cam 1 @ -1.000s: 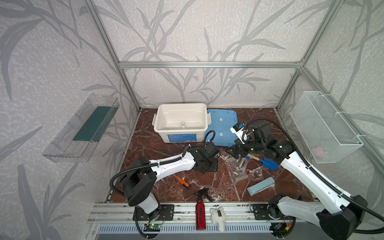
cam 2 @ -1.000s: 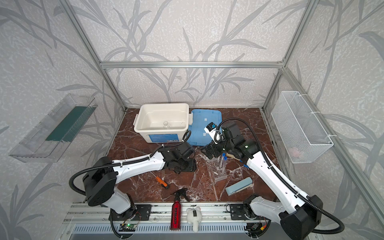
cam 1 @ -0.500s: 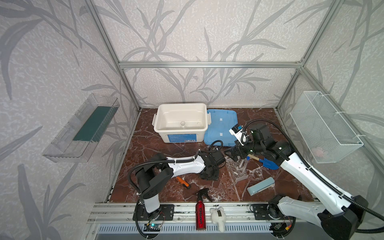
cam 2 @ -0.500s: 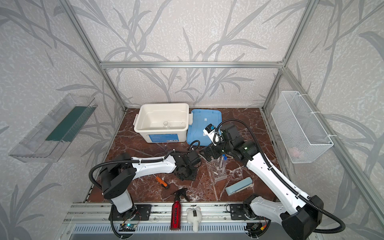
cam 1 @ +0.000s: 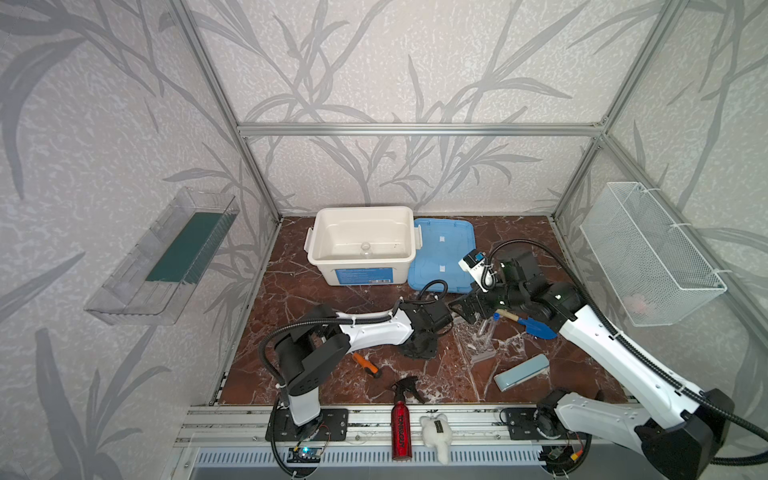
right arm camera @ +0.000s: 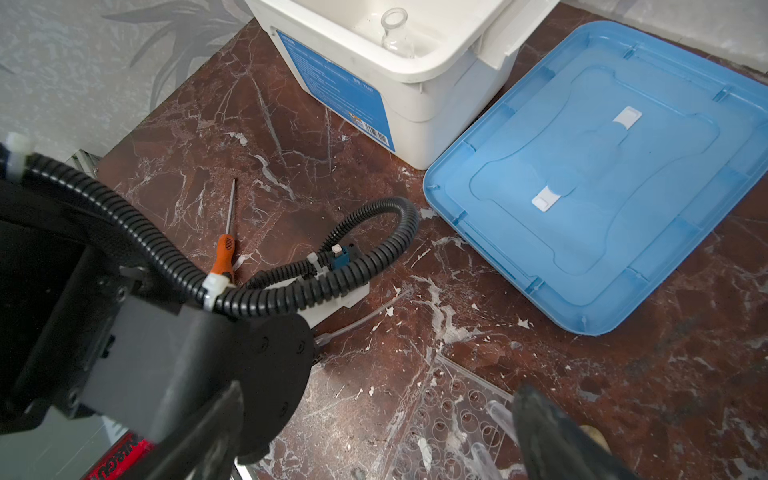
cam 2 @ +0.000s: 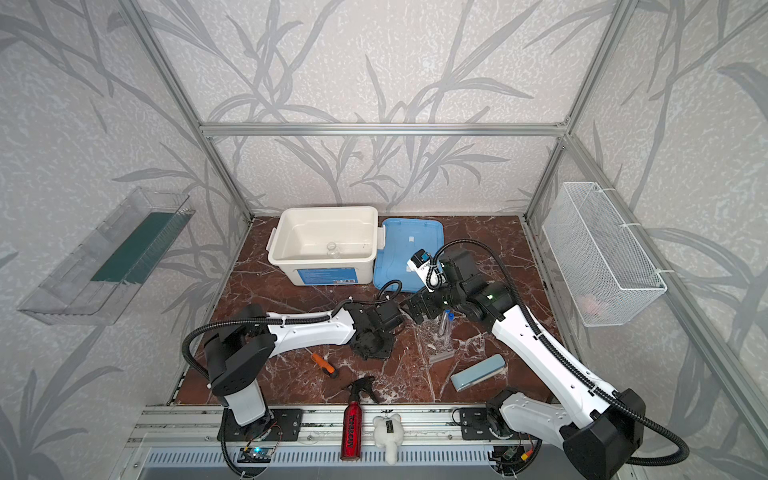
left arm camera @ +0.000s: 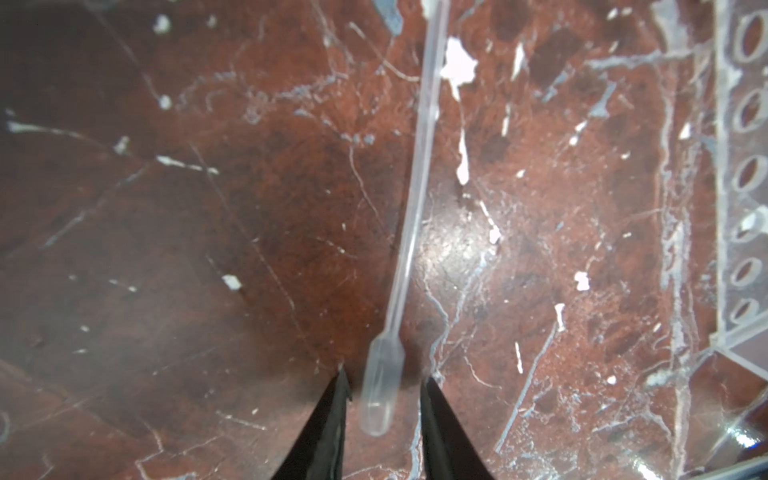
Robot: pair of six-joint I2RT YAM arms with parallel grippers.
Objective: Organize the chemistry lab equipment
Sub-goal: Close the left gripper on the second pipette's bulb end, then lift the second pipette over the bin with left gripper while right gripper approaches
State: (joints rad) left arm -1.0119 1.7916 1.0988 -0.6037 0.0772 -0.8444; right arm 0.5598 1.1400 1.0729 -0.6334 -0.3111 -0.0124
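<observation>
Left end effector [left arm camera: 382, 376]: low over the table [left arm camera: 208, 208], tips down; its two black fingers [left arm camera: 332, 415] stand a little apart on either side of the dropper bulb, with a gap visible on each side, so nothing is gripped.
Dropper [left arm camera: 409, 216]: clear, lying flat on the marble; bulb between the left fingertips, thin stem running straight away from them.
Tube rack [left arm camera: 744, 174]: clear plastic with rows of round holes, lying off to one side of the left end effector, apart from the dropper.
Right end effector [right arm camera: 374, 432]: wide open, holding nothing, poised above the rack [right arm camera: 453, 424].
Blue-capped tube [cam 1: 492, 326]: in the rack, just beside the right end effector.
White tub [cam 1: 361, 243]: beyond both end effectors, with a small clear bottle [right arm camera: 397, 31] inside.
Blue lid [right arm camera: 602, 166]: flat on the table beside the tub.
Screwdriver [cam 1: 365, 365]: orange handle, to the left of the left end effector, near the arm.
</observation>
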